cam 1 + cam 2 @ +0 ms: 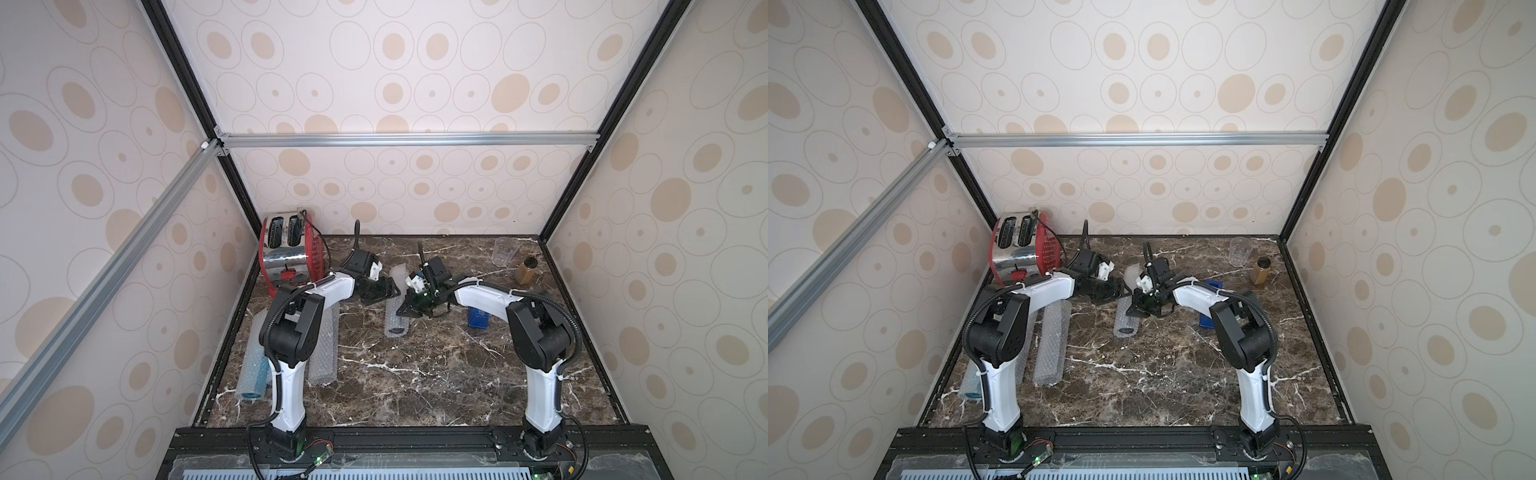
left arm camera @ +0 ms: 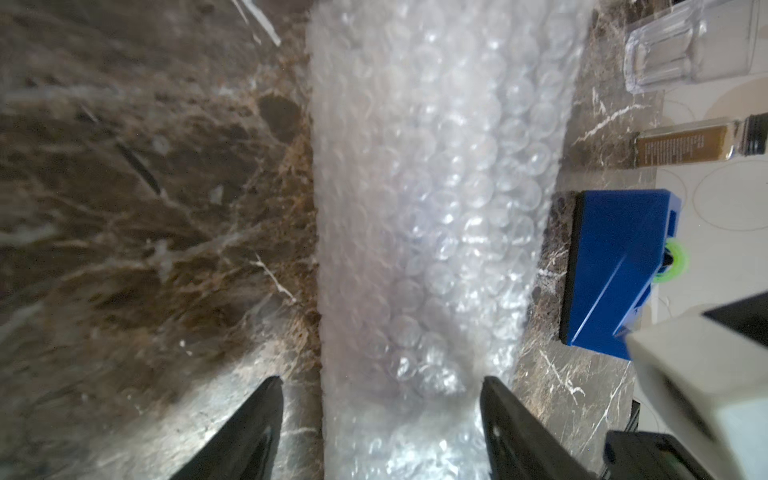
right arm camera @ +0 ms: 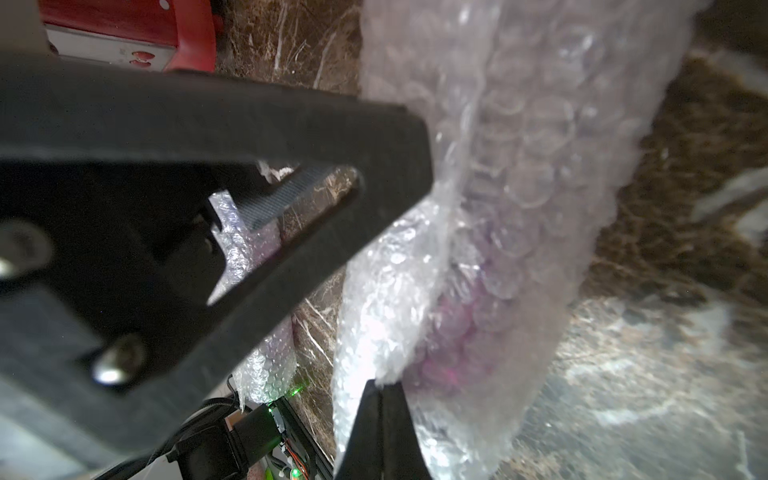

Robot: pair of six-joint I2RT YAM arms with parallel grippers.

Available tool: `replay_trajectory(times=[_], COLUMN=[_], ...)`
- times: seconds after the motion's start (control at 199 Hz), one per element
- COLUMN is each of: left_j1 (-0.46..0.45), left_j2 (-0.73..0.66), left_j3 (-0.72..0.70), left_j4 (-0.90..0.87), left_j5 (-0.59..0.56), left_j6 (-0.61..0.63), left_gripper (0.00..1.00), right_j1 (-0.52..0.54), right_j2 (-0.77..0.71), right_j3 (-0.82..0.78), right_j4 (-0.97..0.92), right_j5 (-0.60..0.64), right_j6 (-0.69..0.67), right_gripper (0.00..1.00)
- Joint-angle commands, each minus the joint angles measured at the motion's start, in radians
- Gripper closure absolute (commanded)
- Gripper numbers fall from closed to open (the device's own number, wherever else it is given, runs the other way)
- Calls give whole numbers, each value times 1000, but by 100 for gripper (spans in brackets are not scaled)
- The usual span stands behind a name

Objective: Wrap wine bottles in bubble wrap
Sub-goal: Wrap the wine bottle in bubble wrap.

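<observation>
Pinching a loose edge of the bubble wrap [image 3: 519, 166], the right tool [image 3: 380, 395] is clamped together on it. The left tool [image 2: 381, 382] stands apart, astride that wrap lying on the counter [image 1: 415, 374], seemingly with a purple bottle [image 3: 449, 332] rolled inside.

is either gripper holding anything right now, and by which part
The right gripper is shut on the loose edge of the clear bubble wrap roll. The left gripper holds nothing: its jaws stand open astride that roll.
</observation>
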Motion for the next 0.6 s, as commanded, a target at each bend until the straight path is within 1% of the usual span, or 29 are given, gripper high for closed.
replay_trajectory(times=[0.0,0.085,0.221,0.377,0.417,0.507,0.597], left_j1=[5,6,7,6,6,7,7], left_j2=[63,94,155,176,171,155,155], left_j3=[117,148,195,172,158,122,105], left_j4=[-59,-67,-101,-105,-99,-83,-72], left_j5=[-6,-5,-7,-22,-21,-18,-16], left_j6=[11,18,26,33,34,39,39], left_gripper=[26,26,31,38,39,43,46], right_j1=[3,3,0,-11,-16,-39,-73], right_j2=[27,32,35,8,-4,-54,-124], right_j3=[3,10,19,13,10,-3,-22], right_j4=[-18,-25,-51,-64,-71,-98,-145], right_j5=[-1,-6,0,7,8,18,56], right_j6=[-14,-14,-32,-42,-44,-52,-82], right_gripper=[100,100,100,99,96,87,78])
